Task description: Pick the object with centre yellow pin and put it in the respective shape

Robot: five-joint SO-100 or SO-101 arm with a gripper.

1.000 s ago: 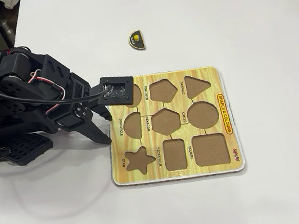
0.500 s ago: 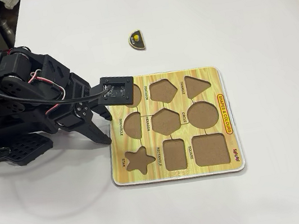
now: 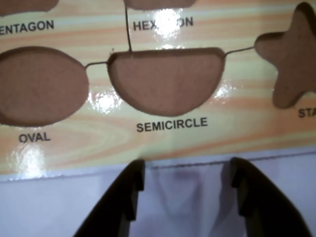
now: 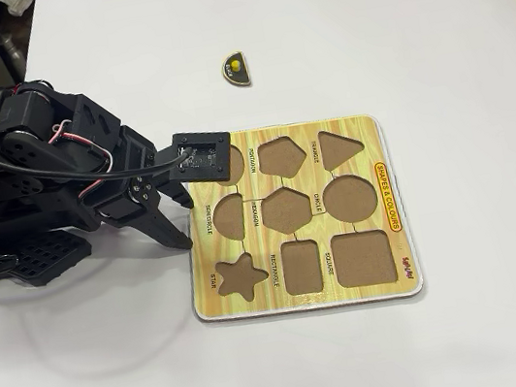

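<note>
Plenty of bare white worktop [image 4: 408, 22] on every side of the shape board [image 4: 365, 125], most of it beyond the board's far edge and to its right in the fixed view. Jaws [image 3: 186, 185] released and empty, hanging just off the board's left edge, over the worktop, with the edge running straight between the two fingers [image 3: 129, 190] in the wrist view. Semicircle cutout [image 3: 165, 81] directly ahead of the jaws, bare brown inside, labelled SEMICIRCLE, with the oval cutout [image 3: 39, 86] at one side and the star cutout [image 3: 291, 64] at the other.

Oval cutout mostly hidden under the black camera mount [image 4: 201, 155] in the fixed view. Star, pentagon and hexagon cutouts cut off by the frame in the wrist view. Glare spots on the board, blurring part of the HEXAGON label.

Semicircle piece [image 4: 236, 68] lying flat on the worktop, well apart from the board, beyond its far edge: black face, tan rim, round yellow knob in the middle.
</note>
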